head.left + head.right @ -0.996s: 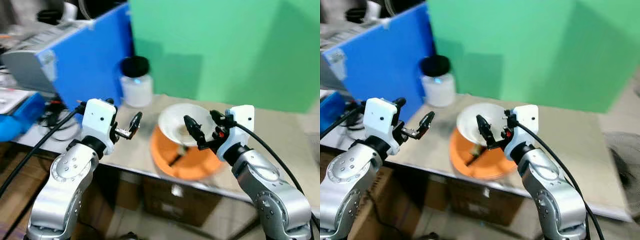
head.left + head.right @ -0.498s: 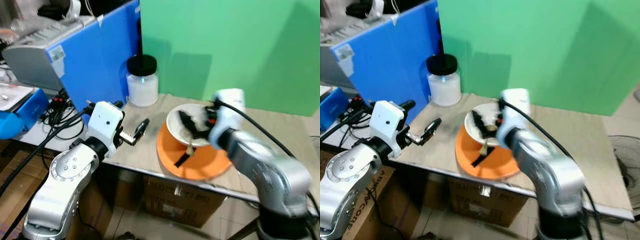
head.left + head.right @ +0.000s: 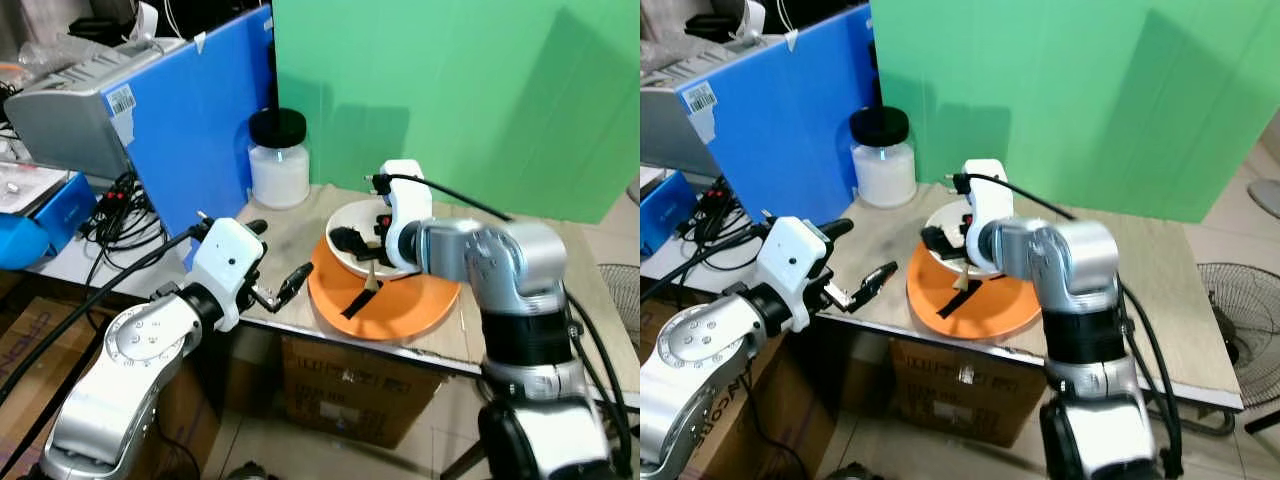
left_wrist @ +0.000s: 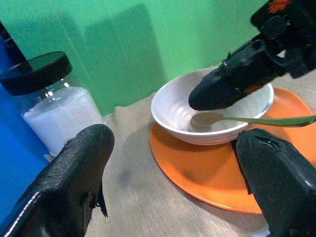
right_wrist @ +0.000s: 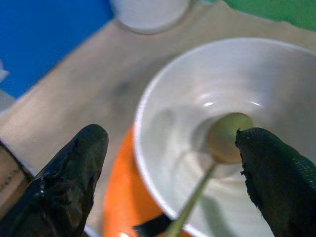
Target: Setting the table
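Note:
A white bowl (image 3: 352, 212) sits on the far part of an orange plate (image 3: 410, 310) near the table's front edge. A spoon (image 5: 224, 136) rests with its head in the bowl, and its handle (image 3: 355, 303) lies across the rim. My right gripper (image 3: 362, 235) hovers open just over the bowl, with the spoon's head between its fingers (image 5: 69, 182) in the right wrist view; nothing is held. My left gripper (image 3: 278, 255) is open at the table's front left corner, left of the plate and pointing at it.
A jar with a black lid (image 3: 278, 160) stands behind and left of the plate. A blue board (image 3: 190, 120) and cables (image 3: 110, 210) are on the left, a green backdrop (image 3: 450, 90) behind. Cardboard boxes (image 3: 350, 390) sit under the table. A fan (image 3: 1240, 300) stands on the right.
The camera has shifted. My right gripper has moved lower over the bowl. The left gripper has stayed open beside the plate.

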Motion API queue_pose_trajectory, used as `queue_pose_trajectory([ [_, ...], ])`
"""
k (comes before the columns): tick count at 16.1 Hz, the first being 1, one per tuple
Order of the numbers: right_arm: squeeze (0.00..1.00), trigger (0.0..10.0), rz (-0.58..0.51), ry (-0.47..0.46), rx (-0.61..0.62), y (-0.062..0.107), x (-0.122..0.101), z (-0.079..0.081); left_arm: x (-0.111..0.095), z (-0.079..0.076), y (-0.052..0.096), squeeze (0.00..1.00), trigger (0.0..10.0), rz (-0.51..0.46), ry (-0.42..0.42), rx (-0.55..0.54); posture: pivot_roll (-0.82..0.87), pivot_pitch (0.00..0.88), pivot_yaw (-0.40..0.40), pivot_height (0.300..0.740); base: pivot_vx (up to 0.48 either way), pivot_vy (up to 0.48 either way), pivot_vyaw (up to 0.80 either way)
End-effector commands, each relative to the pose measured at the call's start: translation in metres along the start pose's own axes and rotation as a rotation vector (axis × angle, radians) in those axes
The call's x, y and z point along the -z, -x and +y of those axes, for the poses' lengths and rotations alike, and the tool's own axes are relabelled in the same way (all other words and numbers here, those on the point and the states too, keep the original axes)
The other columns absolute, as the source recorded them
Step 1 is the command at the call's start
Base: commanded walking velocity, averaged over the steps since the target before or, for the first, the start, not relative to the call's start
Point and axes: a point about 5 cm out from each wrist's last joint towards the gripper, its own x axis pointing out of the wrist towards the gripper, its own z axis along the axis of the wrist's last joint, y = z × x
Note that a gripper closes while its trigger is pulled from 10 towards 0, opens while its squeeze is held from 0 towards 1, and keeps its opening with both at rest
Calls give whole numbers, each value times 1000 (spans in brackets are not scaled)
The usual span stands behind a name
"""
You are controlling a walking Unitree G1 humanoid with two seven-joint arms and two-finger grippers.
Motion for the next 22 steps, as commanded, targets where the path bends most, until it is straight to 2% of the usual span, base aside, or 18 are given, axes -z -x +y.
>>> queue_pose_trajectory([
  [1,0,7804,47,7,30,-2,-5,-7,-3,-5,-1,0,10000,-7,-11,35,50,8,-5,740,0,0,0],
  [2,0,6863,77,24,35,-2,-7,-11,-3,-6,-1,0,10000,-6,-12,45,47,10,-4,740,0,0,0],
  [3,0,5098,92,38,37,-2,-7,-13,-3,-6,-1,0,10000,-5,-13,51,47,10,-4,740,0,0,0],
  [6,0,4510,154,44,10,-2,-6,-17,-3,-9,-2,0,10000,-3,-13,64,41,14,-7,740,0,0,0],
  [7,0,4039,175,49,-2,-3,-5,-17,-3,-9,-2,0,10000,-4,-12,68,41,14,-8,740,0,0,0],
  [12,0,0,267,103,-62,-7,7,-13,-3,-11,-3,0,10000,-6,-11,77,39,15,-10,740,0,0,0],
  [17,0,0,336,124,-69,-17,18,-18,-4,-12,-4,0,10000,-8,-12,88,40,13,-12,740,0,0,0],
  [22,0,0,352,135,-62,-23,20,-23,-4,-11,-4,0,10000,-8,-17,82,41,10,-15,740,0,0,0],
])
